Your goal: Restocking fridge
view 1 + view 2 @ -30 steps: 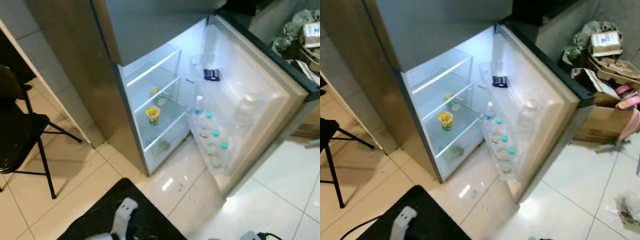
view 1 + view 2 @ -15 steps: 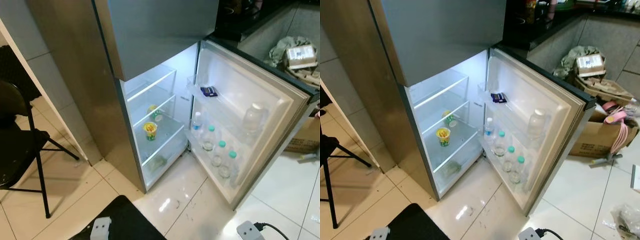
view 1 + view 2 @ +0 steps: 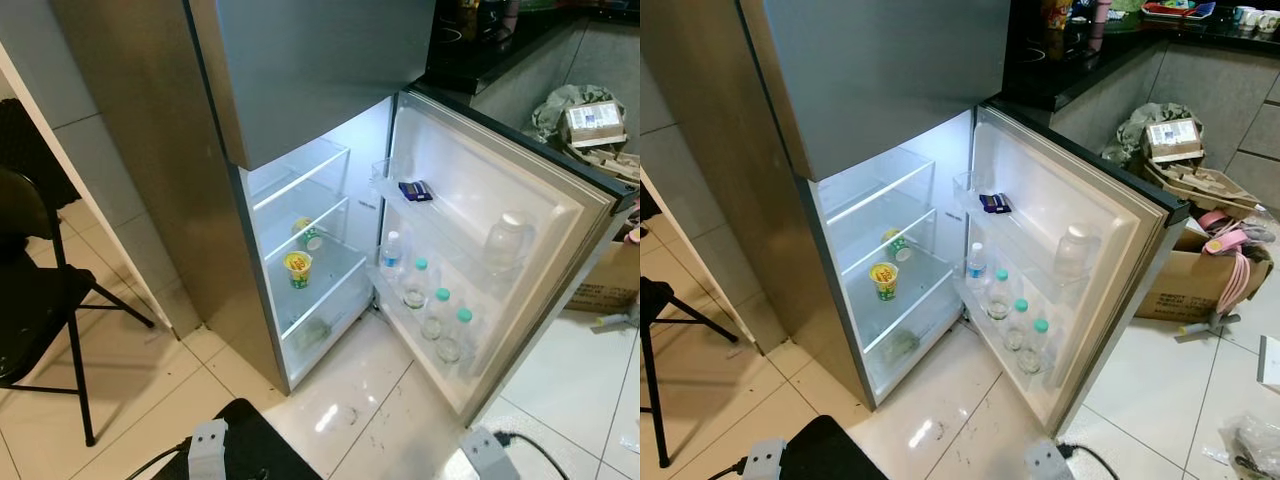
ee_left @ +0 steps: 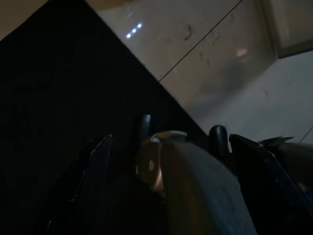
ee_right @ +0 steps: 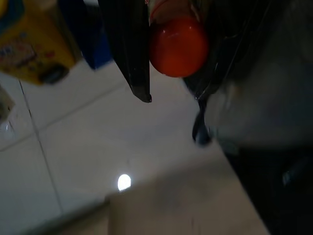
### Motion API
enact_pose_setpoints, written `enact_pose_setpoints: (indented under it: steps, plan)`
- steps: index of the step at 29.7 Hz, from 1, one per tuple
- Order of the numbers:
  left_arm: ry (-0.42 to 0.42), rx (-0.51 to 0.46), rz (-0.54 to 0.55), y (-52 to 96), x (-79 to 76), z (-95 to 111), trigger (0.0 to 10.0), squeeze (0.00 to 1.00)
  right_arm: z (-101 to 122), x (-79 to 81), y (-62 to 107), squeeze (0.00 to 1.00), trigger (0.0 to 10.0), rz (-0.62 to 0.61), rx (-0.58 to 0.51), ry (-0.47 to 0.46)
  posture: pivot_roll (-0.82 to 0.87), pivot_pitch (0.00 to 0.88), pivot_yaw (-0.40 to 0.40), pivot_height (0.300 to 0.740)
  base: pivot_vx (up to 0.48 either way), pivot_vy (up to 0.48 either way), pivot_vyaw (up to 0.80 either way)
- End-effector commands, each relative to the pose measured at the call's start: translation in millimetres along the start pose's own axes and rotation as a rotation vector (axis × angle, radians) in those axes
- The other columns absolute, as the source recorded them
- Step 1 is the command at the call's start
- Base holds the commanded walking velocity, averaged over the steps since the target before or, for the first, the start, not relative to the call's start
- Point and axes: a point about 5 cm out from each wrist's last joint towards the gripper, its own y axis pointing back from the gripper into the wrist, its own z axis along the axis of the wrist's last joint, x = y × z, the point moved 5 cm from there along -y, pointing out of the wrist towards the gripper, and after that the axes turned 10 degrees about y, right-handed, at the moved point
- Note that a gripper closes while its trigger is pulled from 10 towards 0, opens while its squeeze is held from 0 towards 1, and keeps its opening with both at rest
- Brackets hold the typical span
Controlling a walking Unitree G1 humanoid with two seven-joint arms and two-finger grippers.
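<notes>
The fridge [image 3: 300,80] stands with its lower door [image 3: 500,190] swung open and the inside lit. Several water bottles [image 3: 437,310] stand in the bottom door rack, with a larger clear bottle [image 3: 503,240] and a dark blue packet [image 3: 415,190] on the racks above. A yellow cup [image 3: 297,268] and a tipped can [image 3: 310,235] sit on the glass shelves. In the right wrist view my right gripper [image 5: 171,95] is shut on a bottle with a red cap [image 5: 178,46]. My left gripper [image 4: 171,142] hangs low in the dark, fingers [image 4: 95,171] spread apart.
A black folding chair [image 3: 40,290] stands to the left of the fridge. Cardboard boxes and clutter [image 3: 1200,270] lie on the floor to the right, below a dark counter [image 3: 1080,50]. A black mat [image 3: 830,455] lies near my feet on glossy tiles.
The camera has lifted and steadied, so the fridge now sits lower and more upright in view. The fridge's contents have not moved.
</notes>
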Motion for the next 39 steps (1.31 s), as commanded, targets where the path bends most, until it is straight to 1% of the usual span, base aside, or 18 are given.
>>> enact_pose_setpoints:
  steps: [1, 2, 4, 6, 10, 13, 16, 21, 28, 32, 36, 39]
  plan:
    - [0.012, 0.021, 0.009, -0.2, -1.5, -9, 10.0, 0.00, 10, 0.6, -0.9, 0.00, 10.0, 0.010, -0.039, -0.022, -0.08, 0.000, -0.022, 0.740, 0.000, 0.000, -0.80]
    - [0.009, 0.026, 0.012, -0.4, -2.0, -10, 10.0, 0.00, 17, -0.8, -1.6, 0.00, 10.0, 0.011, -0.057, -0.014, -0.08, 0.000, -0.023, 0.740, 0.000, 0.000, -0.80]
    - [0.009, 0.026, 0.012, -0.4, -2.0, -10, 10.0, 0.00, 17, -0.8, -1.6, 0.00, 10.0, 0.011, -0.057, -0.014, -0.08, 0.000, -0.023, 0.740, 0.000, 0.000, -0.80]
    - [0.003, 0.028, 0.012, -1.1, -3.6, -11, 10.0, 0.00, 23, -2.3, -2.3, 0.00, 10.0, 0.010, -0.062, 0.022, -0.08, 0.000, -0.025, 0.740, 0.000, 0.000, 0.00]
    - [0.001, 0.019, 0.009, -3.1, -7.2, -8, 10.0, 0.00, 23, -0.8, -2.7, 0.00, 10.0, 0.017, -0.052, 0.059, -0.07, 0.000, -0.028, 0.740, 0.000, 0.000, 0.00]
    - [0.010, 0.006, 0.001, -5.6, -12.2, -4, 10.0, 0.00, 26, 2.4, -3.2, 0.00, 10.0, 0.031, -0.059, 0.053, -0.08, 0.000, -0.024, 0.740, 0.000, 0.000, 0.00]
    - [-0.001, 0.011, -0.002, -6.5, -14.3, -4, 10.0, 0.00, 34, 3.6, -3.6, 0.00, 10.0, 0.047, -0.088, 0.029, -0.09, 0.000, -0.022, 0.740, 0.000, 0.000, -0.80]
    - [-0.019, 0.023, -0.002, -7.1, -15.9, -6, 10.0, 0.00, 35, 3.1, -3.7, 0.00, 10.0, 0.052, -0.087, 0.037, -0.09, 0.000, -0.020, 0.740, 0.000, 0.000, -0.80]
    - [-0.052, 0.031, -0.016, -9.2, -21.7, -6, 10.0, 0.00, 24, 8.5, -3.0, 0.00, 10.0, 0.073, -0.057, 0.050, -0.09, 0.000, -0.021, 0.740, 0.000, 0.000, -0.80]
    - [-0.055, 0.032, -0.016, -9.3, -22.1, -6, 10.0, 0.00, 23, 11.6, -2.8, 0.00, 10.0, 0.088, -0.059, 0.048, -0.09, 0.000, -0.019, 0.740, 0.000, 0.000, -0.80]
    - [-0.064, 0.042, -0.019, -9.3, -22.8, -8, 10.0, 0.00, 27, 15.6, -3.0, 0.00, 10.0, 0.107, -0.074, 0.051, -0.10, 0.000, -0.019, 0.740, 0.000, 0.000, -0.80]
    - [-0.075, 0.049, -0.020, -9.2, -23.1, -10, 10.0, 0.00, 34, 19.0, -3.3, 0.00, 10.0, 0.126, -0.099, 0.064, -0.09, 0.000, -0.019, 0.740, 0.000, 0.000, -0.80]
